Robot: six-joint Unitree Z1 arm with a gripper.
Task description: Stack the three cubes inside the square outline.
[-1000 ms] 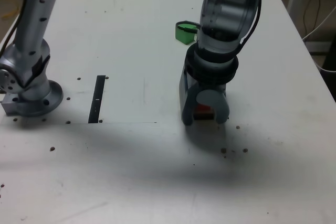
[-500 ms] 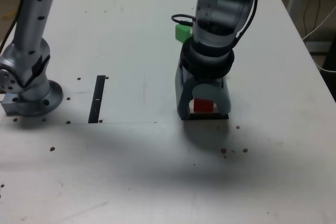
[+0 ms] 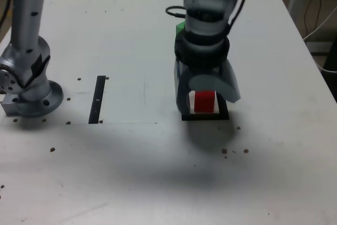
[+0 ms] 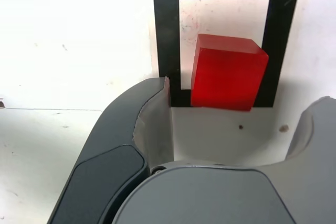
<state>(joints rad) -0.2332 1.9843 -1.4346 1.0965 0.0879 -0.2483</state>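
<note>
A red cube (image 3: 204, 101) stands on the table in the white centre of the black square outline (image 3: 205, 116). In the wrist view the red cube (image 4: 228, 72) overlaps one side of the square outline (image 4: 168, 24). My gripper (image 3: 206, 97) hangs just above and behind the cube, open, with a finger on either side and neither touching it. The wrist view shows the gripper (image 4: 236, 124) with a clear gap between each finger and the cube. A green cube (image 3: 180, 27) peeks out behind the arm, farther back on the table.
A narrow black strip (image 3: 98, 98) lies on the table toward the exterior view's left. The arm's base (image 3: 29, 85) stands at the far left. A black cable (image 3: 175, 10) loops beside the green cube. Small dark specks (image 3: 234, 151) dot the table near the outline.
The jaws have opened and let go of the red cube, which now stands free in the outline. The gripper has lifted slightly.
</note>
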